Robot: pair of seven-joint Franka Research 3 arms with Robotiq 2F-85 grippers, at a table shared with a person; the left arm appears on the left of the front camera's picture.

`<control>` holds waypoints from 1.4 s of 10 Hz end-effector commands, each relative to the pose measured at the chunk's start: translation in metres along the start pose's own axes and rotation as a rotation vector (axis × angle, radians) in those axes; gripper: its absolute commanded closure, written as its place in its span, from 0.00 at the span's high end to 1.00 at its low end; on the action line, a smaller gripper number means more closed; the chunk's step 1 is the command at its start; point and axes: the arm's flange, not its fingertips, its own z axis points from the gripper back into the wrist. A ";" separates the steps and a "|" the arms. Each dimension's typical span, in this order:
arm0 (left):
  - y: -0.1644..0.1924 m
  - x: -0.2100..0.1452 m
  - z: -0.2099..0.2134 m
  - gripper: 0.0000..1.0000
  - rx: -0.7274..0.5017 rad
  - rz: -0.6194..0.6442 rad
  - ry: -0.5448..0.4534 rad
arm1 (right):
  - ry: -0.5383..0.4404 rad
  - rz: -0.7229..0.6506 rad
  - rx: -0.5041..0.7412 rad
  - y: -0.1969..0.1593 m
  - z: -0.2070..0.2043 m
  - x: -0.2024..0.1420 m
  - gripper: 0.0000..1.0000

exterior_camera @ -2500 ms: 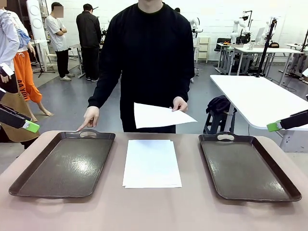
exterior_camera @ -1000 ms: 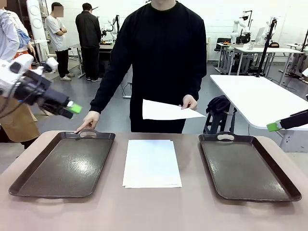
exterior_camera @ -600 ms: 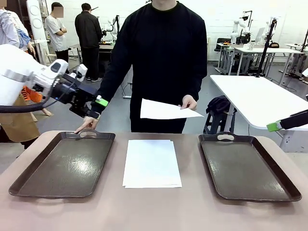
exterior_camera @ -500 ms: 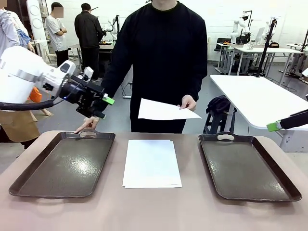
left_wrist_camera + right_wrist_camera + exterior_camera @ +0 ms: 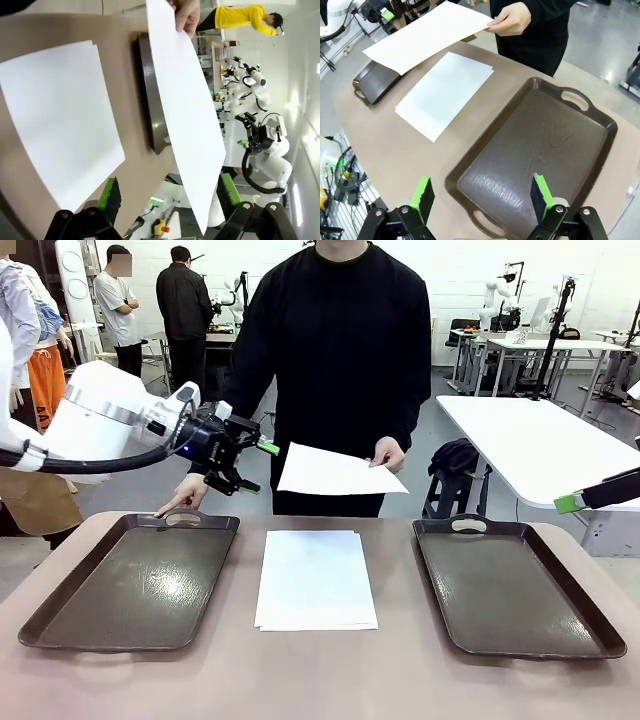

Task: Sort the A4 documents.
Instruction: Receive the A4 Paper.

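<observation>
A person across the table holds one A4 document (image 5: pixel 335 470) flat in the air by its right edge, above the table's far edge. More A4 documents lie in a stack (image 5: pixel 315 578) at the table's middle. My left gripper (image 5: pixel 258 467) hangs open just left of the held sheet, jaws spread one above the other. In the left wrist view the held sheet (image 5: pixel 185 110) slants down between my spread fingertips (image 5: pixel 110 192), apart from both. My right gripper (image 5: pixel 568 502) stays at the far right, and in the right wrist view it (image 5: pixel 481 197) is open and empty above the right tray (image 5: pixel 540 145).
A dark brown tray (image 5: pixel 140 580) lies left of the stack and another (image 5: pixel 515 585) to its right. The person's other hand (image 5: pixel 185 495) points a finger at the left tray's far handle. A white table (image 5: pixel 540 445) stands behind on the right.
My left arm has swung in from the far left and up to the held sheet's left edge. The person has shifted the sheet slightly left. The right arm has not moved.
</observation>
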 end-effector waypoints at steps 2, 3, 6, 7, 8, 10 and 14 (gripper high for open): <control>0.004 0.009 -0.022 1.00 -0.119 0.094 0.062 | -0.006 -0.003 0.018 -0.001 -0.002 -0.001 1.00; 0.008 0.008 -0.028 1.00 -0.152 0.113 0.077 | -0.006 -0.003 0.018 -0.001 -0.002 -0.001 1.00; 0.018 0.004 -0.045 1.00 -0.203 0.138 0.069 | -0.006 -0.003 0.018 -0.001 -0.002 -0.001 1.00; 0.021 0.005 -0.049 1.00 -0.216 0.142 0.056 | -0.006 -0.003 0.018 -0.001 -0.002 -0.001 1.00; 0.024 0.007 -0.053 1.00 -0.237 0.155 0.029 | -0.006 -0.003 0.018 -0.001 -0.002 -0.001 1.00; 0.023 0.010 -0.056 1.00 -0.241 0.165 0.029 | -0.006 -0.003 0.018 -0.001 -0.002 -0.001 1.00; 0.022 0.012 -0.058 0.82 -0.264 0.121 0.011 | -0.006 -0.003 0.018 -0.001 -0.002 -0.001 1.00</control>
